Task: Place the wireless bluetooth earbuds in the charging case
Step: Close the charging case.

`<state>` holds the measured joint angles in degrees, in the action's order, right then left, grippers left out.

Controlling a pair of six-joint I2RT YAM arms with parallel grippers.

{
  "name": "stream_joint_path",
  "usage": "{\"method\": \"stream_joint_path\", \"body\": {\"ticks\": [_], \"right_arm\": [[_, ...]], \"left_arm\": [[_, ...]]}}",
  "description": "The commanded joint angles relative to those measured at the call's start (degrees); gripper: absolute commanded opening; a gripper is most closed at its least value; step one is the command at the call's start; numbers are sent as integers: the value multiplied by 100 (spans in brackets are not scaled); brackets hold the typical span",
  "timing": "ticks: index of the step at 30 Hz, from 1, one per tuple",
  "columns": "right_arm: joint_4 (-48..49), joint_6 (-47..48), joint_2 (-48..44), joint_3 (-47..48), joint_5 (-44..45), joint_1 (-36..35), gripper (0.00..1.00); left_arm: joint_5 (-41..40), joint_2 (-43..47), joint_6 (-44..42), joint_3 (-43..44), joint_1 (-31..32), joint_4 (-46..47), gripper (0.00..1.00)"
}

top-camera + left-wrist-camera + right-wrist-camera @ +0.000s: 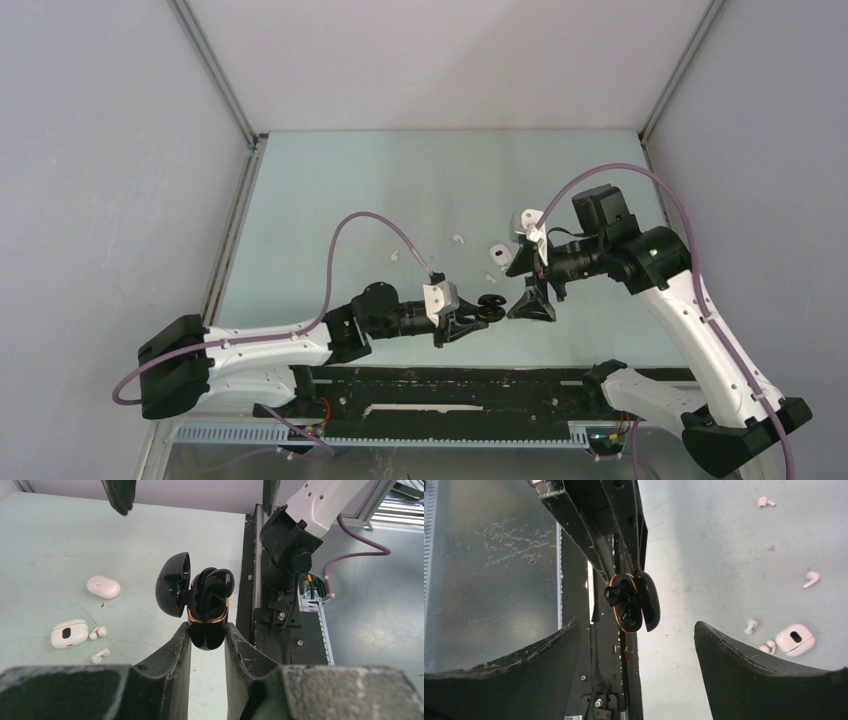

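Left gripper point(207, 630) is clamped tight on the lower half of the black charging case point(207, 625), 1 finger on each side. The case sticks out past the fingertips with its lid point(172, 585) swung open toward the back of the table. The 2 black earbuds point(215, 582) sit at the case mouth, just beyond the left fingertips, and they look to me like they ride a bit proud rather than fully down, though I can't tell for sure.

Right gripper point(636, 626) is spread wide with nothing in it. The case hangs dead ahead of it, roughly centred between its fingers but further out.

My take on the step is seating those buds. Keep the left grip firm and level, bring the right fingers in slowly along the socket line, and nudge each bud on its top, not its side, so it doesn't pop out. Stay off the lid.

The white earbuds point(98, 631) and white case point(69, 633) lie on the table, farther back than the left fingers.
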<state>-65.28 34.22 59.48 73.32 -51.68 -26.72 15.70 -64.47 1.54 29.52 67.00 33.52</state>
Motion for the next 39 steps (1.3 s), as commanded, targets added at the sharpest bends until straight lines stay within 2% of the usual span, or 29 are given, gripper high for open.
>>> {"method": "stream_joint_path", "body": {"ticks": [1,13,21,31,39], "right_arm": [[0,210,2,-180,7,-121,86],[493,-108,150,-329,368,-275,85],[479,-254,152,-334,54,-320,85],[718,-588,331,-353,245,-202,85],[614,-471,317,-384,83,-180,85]], "left_arm": [[155,52,-58,343,41,249,0],[233,-55,40,492,41,287,0],[270,-127,60,578,74,258,0],[285,-130,30,599,85,227,0],[259,-120,-9,617,89,165,0]]}}
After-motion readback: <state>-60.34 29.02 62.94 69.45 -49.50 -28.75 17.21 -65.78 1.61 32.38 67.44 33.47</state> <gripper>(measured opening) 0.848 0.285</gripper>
